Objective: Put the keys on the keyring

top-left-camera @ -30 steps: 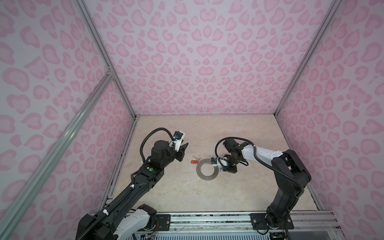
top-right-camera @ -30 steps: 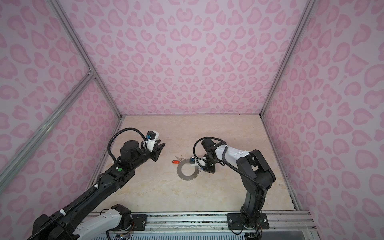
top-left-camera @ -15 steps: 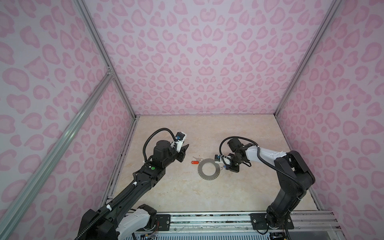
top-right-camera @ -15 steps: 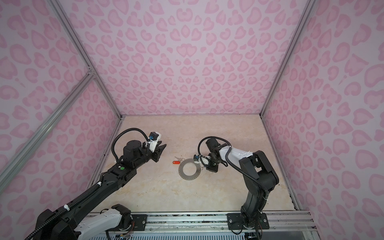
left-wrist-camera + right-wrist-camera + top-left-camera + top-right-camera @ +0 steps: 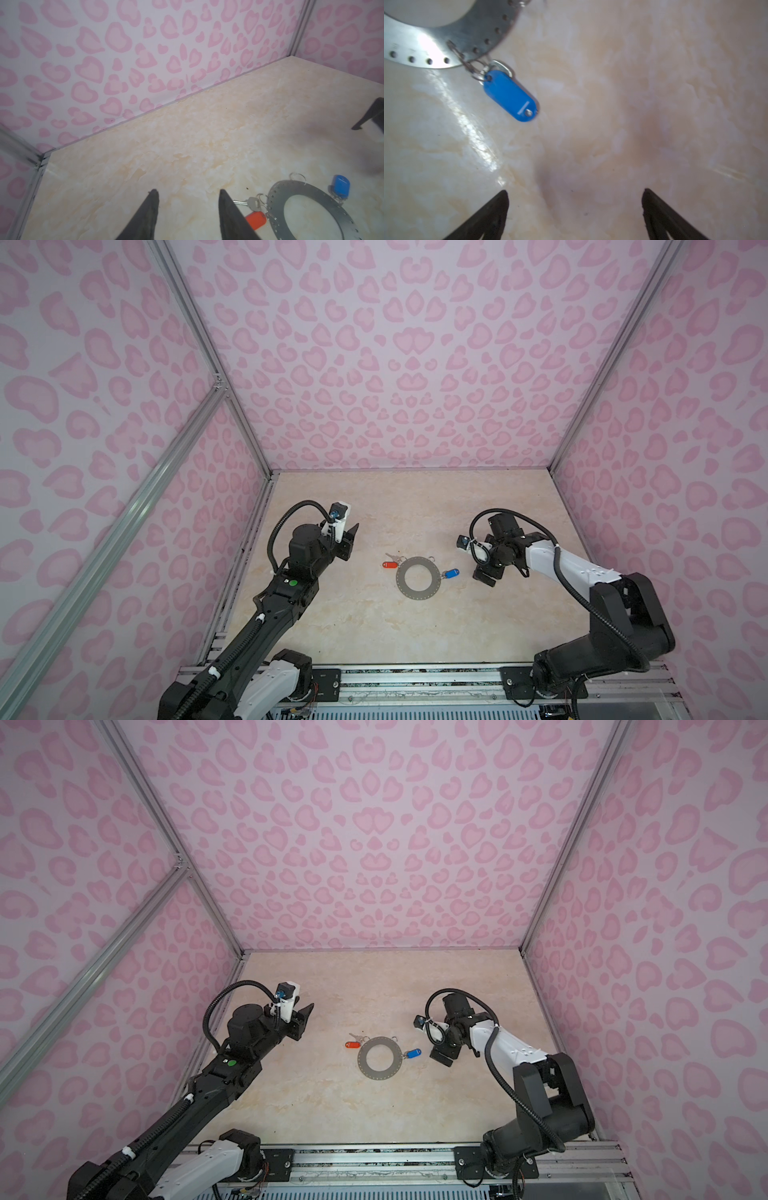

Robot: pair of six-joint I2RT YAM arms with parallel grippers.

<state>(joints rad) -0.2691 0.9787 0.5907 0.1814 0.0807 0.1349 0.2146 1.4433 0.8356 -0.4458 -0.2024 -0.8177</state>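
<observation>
keys [image 5: 252, 202]: two small silver ones, flat on the worktop [image 5: 374, 510], one on either side of the keyring [image 5: 418, 596]
left gripper [image 5: 188, 193]: well left of the keyring, up off the worktop, jaws apart, nothing between them
red-tag key [image 5: 390, 564]: touching the keyring's left rim; its split rings [image 5: 262, 197] seem to pass through a rim hole; blade points away from the keyring
keyring: flat grey metal disc, big centre hole, small holes round the rim, spare wire loop [image 5: 297, 176] on its far edge
blue-tag key [image 5: 510, 95]: at the keyring's right rim, wire link visibly through a rim hole; key mostly hidden under the tag
right gripper [image 5: 575, 191]: just right of the blue-tag key, jaws spread wide, empty
handling: all light, stiff, slick metal lying flat, so probably hard to pinch from above. Plastic tags are the thickest, grippiest spot. I'd grab there, or the keyring's outer edge
status: both keys look attached
</observation>
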